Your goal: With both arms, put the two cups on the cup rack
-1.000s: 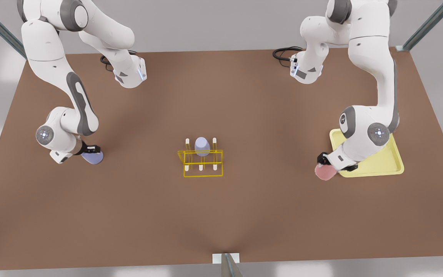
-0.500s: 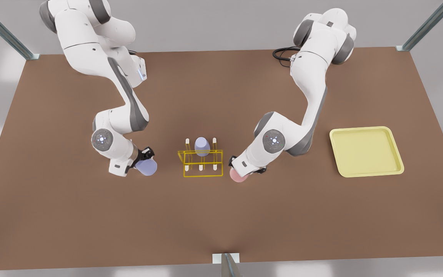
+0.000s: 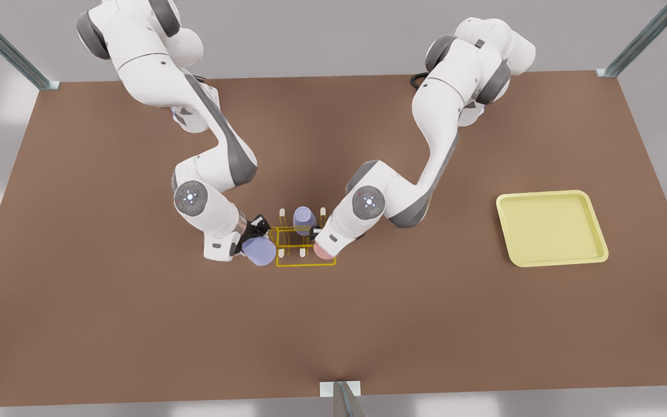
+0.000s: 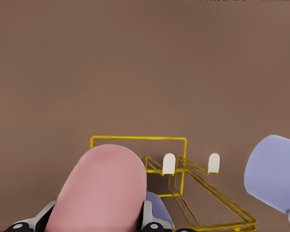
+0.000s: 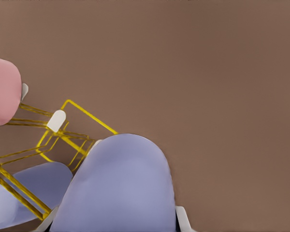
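A brown table [image 3: 136, 324] carries everything. Near its middle stands the yellow wire cup rack [image 3: 304, 249], with white-tipped pegs. Toward the front view's right, well apart from the rack, a pale yellow square tray [image 3: 550, 229] lies flat on the table. A black cable [image 3: 417, 78] rests at the far edge.

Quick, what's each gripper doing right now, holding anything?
Left gripper: shut on the pink cup, at the rack.
Right gripper: shut on the blue cup, at the rack's other end.
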